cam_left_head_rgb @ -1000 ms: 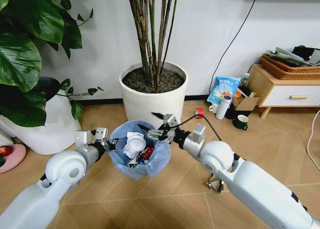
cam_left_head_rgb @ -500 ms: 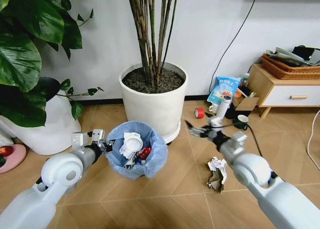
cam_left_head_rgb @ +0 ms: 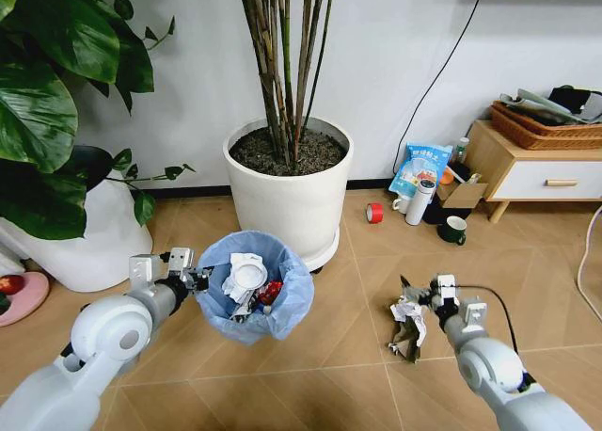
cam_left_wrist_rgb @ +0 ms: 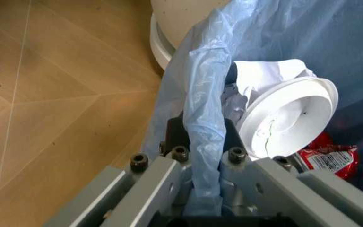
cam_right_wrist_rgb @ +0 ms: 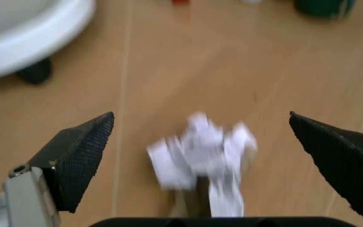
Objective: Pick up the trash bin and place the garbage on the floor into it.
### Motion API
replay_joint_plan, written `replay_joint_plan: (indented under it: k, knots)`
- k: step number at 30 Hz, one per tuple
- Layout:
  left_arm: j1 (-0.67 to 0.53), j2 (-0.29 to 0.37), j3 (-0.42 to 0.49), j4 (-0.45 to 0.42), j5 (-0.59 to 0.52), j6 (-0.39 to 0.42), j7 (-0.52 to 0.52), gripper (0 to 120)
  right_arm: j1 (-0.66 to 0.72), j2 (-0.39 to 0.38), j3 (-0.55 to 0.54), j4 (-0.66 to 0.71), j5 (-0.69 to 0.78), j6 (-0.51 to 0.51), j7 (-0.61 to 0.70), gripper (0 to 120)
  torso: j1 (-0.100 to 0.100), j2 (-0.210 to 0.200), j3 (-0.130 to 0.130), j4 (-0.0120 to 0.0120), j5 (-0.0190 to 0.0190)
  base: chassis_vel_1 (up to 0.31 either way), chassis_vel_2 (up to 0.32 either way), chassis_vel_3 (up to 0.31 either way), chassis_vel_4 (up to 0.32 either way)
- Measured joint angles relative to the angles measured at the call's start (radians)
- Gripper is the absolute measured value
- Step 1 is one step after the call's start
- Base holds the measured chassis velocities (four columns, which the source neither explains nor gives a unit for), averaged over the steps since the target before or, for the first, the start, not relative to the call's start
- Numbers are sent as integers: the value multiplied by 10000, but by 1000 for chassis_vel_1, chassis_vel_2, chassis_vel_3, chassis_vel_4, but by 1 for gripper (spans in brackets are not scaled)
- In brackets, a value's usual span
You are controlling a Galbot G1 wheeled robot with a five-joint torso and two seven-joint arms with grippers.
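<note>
Overhead first, head view: left tool (cam_left_head_rgb: 193,279) is clamped on the rim of the bin (cam_left_head_rgb: 252,290), which sits just in front of the big white pot (cam_left_head_rgb: 290,188). Bin holds a white lid (cam_left_head_rgb: 247,279), paper and a red scrap (cam_left_head_rgb: 273,290). Right tool (cam_left_head_rgb: 420,299) is low over the floor (cam_left_head_rgb: 329,375), fingers apart, just beside a crumpled paper wad (cam_left_head_rgb: 407,326) lying well right of the bin. Red tape roll (cam_left_head_rgb: 374,213) and mug (cam_left_head_rgb: 455,230) stand farther back near the wall.

Left wrist view: fingers (cam_left_wrist_rgb: 197,137) pinch the blue bag (cam_left_wrist_rgb: 203,113) folded over the bin rim; lid (cam_left_wrist_rgb: 289,118) and red scrap (cam_left_wrist_rgb: 323,153) lie inside, parquet beside.

Right wrist view: both black fingertips (cam_right_wrist_rgb: 81,156) spread wide, the wad (cam_right_wrist_rgb: 200,156) on the floor between them, not touched. Pot base (cam_right_wrist_rgb: 30,38) is at the edge.
</note>
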Motion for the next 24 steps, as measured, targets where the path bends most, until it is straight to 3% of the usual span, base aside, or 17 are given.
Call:
replay_joint_plan:
  k: [10,24]
  knots:
    - [30,209,24,-122,-7,-18,11,0,858,796,-325,-2126,-24,-262,-648,100,0,0,1,2,1,0,0,0,0]
    - [12,267,57,-163,-20,-52,11,0,1992,1879,-493,-4612,-871,235,-1368,100,1,-1,1,1,2,0,0,0,0]
